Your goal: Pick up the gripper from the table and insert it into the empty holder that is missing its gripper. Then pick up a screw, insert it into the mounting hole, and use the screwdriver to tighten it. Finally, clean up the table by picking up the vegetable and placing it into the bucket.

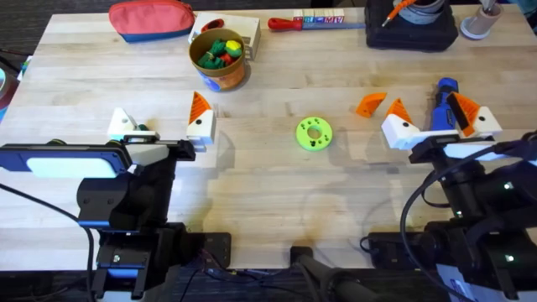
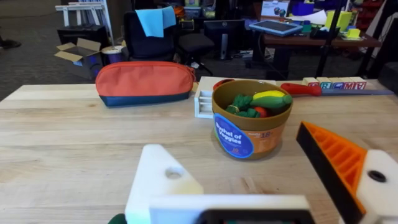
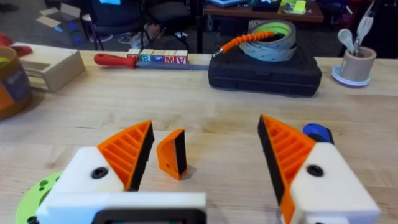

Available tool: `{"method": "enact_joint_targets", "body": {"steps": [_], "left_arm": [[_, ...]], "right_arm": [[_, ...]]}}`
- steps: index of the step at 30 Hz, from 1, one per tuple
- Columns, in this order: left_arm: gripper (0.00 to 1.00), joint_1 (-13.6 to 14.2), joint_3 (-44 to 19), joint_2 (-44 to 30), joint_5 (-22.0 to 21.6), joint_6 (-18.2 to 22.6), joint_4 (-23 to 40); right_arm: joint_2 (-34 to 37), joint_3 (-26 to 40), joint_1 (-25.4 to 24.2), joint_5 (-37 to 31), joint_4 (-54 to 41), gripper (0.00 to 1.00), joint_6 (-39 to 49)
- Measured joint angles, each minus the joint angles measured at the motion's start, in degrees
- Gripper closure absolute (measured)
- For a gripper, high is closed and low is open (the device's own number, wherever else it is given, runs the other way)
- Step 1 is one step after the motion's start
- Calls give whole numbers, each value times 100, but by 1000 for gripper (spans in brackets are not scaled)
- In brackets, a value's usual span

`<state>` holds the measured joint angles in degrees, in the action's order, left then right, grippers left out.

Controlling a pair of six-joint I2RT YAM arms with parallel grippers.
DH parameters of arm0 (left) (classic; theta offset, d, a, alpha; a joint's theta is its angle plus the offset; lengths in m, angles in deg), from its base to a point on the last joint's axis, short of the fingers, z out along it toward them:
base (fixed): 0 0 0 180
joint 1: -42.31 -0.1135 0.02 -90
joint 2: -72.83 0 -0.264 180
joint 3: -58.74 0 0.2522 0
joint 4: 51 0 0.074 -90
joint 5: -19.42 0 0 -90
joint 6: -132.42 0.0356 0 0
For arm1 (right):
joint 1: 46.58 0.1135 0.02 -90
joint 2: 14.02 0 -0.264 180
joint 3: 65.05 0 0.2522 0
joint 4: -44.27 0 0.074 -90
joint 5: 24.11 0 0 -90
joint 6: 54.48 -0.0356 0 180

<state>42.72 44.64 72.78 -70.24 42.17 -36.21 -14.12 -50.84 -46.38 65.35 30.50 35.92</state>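
Note:
The loose orange gripper [image 1: 370, 104] [image 3: 172, 154] lies on the table just ahead of my right gripper [image 1: 432, 113] [image 3: 205, 124]. That gripper is open, with orange pads on both fingers and nothing held. The blue screwdriver [image 1: 443, 105] [image 3: 318, 132] lies beside its outer finger. My left gripper [image 1: 159, 117] [image 2: 230, 140] is open and empty near the table's left side. One of its fingers is the plain white holder [image 1: 122, 124] [image 2: 163, 180]; the other carries an orange pad. The tan bucket [image 1: 218, 59] [image 2: 252, 121] stands ahead of it, with toy vegetables [image 2: 261, 102] inside.
A green disc with holes [image 1: 315, 133] sits mid-table. A red pouch [image 1: 151, 18], a small open box [image 1: 243, 33], a red-handled tool [image 1: 285, 23], a black case [image 1: 411, 25] and a cup [image 1: 482, 21] line the far edge.

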Motion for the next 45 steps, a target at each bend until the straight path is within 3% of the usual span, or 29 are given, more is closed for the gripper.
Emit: {"method": "enact_joint_targets", "body": {"steps": [11, 14, 17, 20, 25, 28, 31, 34, 39, 43, 44, 45], "left_arm": [[78, -2, 0, 0, -62, 24, 32], [76, 0, -138, 0, -107, 31, 658], [76, -2, -708, -171, -211, 34, 1575], [76, -1, -1695, -700, -425, 42, 2565], [76, -2, -3428, -2218, -1158, -224, 4123], [74, -56, -4033, -3287, -1534, -464, 4373], [73, -389, -4205, -4205, -1670, -616, 4188], [72, -908, -4203, -4820, -1687, -681, 4090], [72, -1879, -4203, -5347, -1712, -764, 4021], [74, -2318, -4203, -5614, -1730, -774, 4020], [104, -2364, -4203, -5641, -1684, -754, 4009], [236, -2386, -4203, -5650, -1620, -703, 3989]], "right_arm": [[0, 0, 0, -26, 48, 10, 2], [7, 46, 0, -26, -84, 11, -29], [176, 371, 0, -30, -599, 11, -65], [640, 1053, 0, -50, -1289, 10, -83], [1920, 2591, 0, -50, -2506, 11, -161], [2730, 3339, 0, -48, -2831, 11, -175], [3438, 3845, 0, -48, -2870, 11, -175], [3990, 4114, 0, -48, -2870, 11, -175], [4457, 4153, 0, -48, -2900, 10, -175], [4546, 4155, 0, -48, -2892, 10, -175], [4548, 4155, 0, -48, -2877, 10, -175], [4548, 4155, 0, -48, -2869, 11, -175]]}}
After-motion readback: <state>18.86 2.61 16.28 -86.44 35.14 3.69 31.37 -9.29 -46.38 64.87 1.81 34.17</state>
